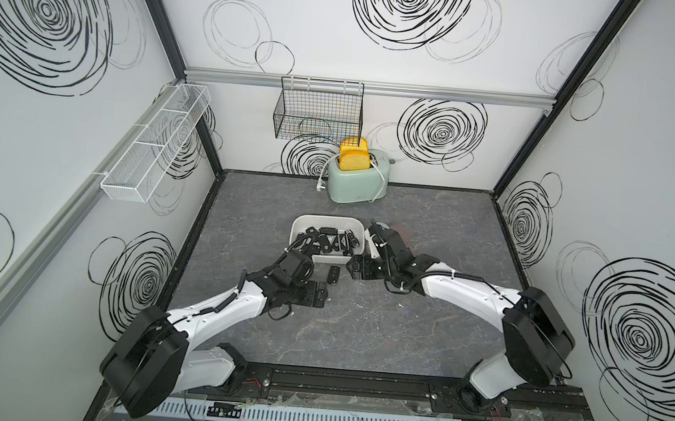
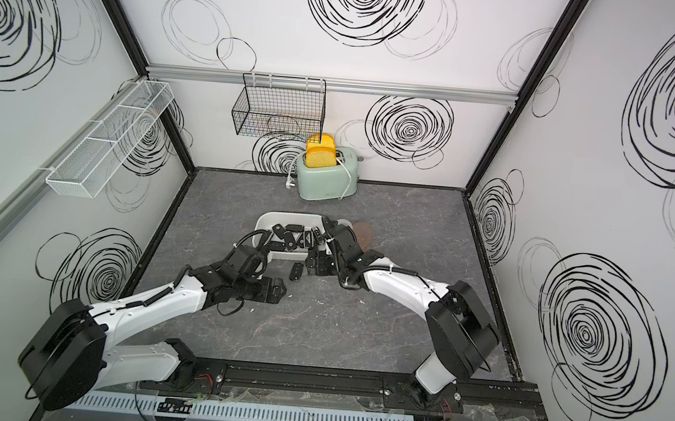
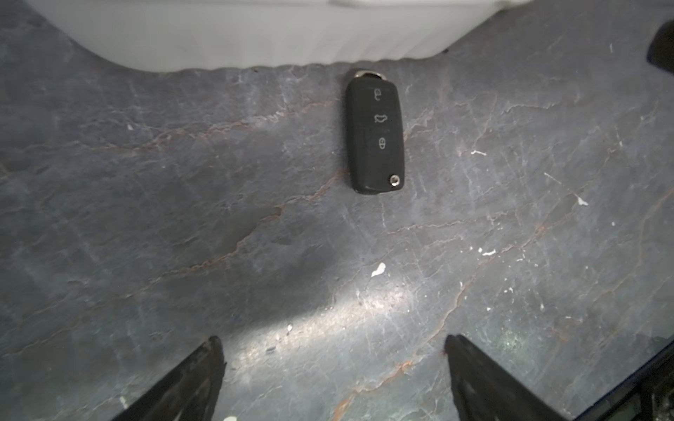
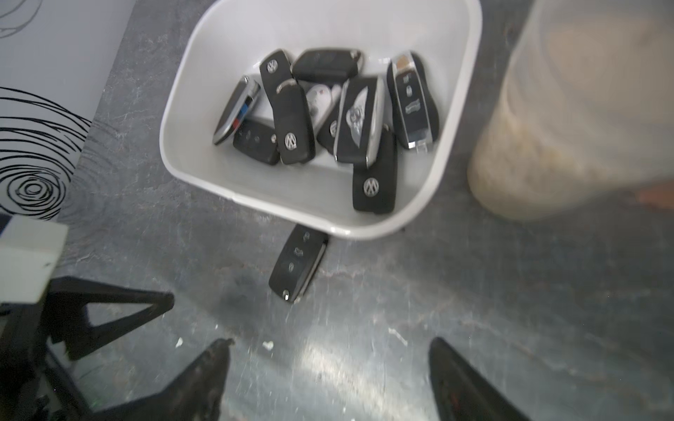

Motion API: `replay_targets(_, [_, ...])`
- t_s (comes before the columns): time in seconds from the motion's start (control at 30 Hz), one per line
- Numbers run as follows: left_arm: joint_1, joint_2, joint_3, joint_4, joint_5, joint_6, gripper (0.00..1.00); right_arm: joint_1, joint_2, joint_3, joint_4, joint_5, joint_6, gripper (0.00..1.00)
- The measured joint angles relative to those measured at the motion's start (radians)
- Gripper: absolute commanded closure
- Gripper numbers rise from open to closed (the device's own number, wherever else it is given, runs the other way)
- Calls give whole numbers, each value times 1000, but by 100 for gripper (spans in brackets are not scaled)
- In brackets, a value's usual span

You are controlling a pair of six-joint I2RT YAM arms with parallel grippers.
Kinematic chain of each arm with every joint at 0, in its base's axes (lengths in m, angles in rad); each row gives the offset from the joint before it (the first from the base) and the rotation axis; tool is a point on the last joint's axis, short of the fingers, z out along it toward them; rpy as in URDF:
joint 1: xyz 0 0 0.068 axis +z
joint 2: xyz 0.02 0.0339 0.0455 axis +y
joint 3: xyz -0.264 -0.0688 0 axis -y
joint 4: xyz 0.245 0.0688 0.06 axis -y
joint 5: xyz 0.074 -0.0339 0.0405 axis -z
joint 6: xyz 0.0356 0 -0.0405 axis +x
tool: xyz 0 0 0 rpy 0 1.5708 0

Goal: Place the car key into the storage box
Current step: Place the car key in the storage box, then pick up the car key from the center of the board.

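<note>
key (image 3: pixel 375 133): flat on table (image 3: pixel 182 189), buttons up, just beside box (image 4: pixel 470 91)
box: other keys (image 4: pixel 291 120) piled inside
left fingers (image 3: pixel 197 375): wide, empty
right fingers (image 4: pixel 463 379): wide, empty

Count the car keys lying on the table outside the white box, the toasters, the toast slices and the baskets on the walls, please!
Loose car key: 1
Toaster: 1
Toast slices: 2
Wall baskets: 2, the black wire basket and the white mesh tray
Total: 6
</note>
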Motion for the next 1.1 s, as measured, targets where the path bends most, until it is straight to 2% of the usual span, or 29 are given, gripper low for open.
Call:
replay_targets(0.2, [-64,145,97,17,-44,16,2,12,-162,-175,24,-11,37,1])
replay_targets(0.37, [-99,238,188,24,-77,28,0,12,-254,-218,23,4,43,1])
replay_targets(0.77, [-106,462,340,35,-125,78,25,2,-340,-282,10,23,64,1])
replay_targets(1.1, [-106,513,354,38,-177,98,50,-19,-354,-297,5,24,81,1])
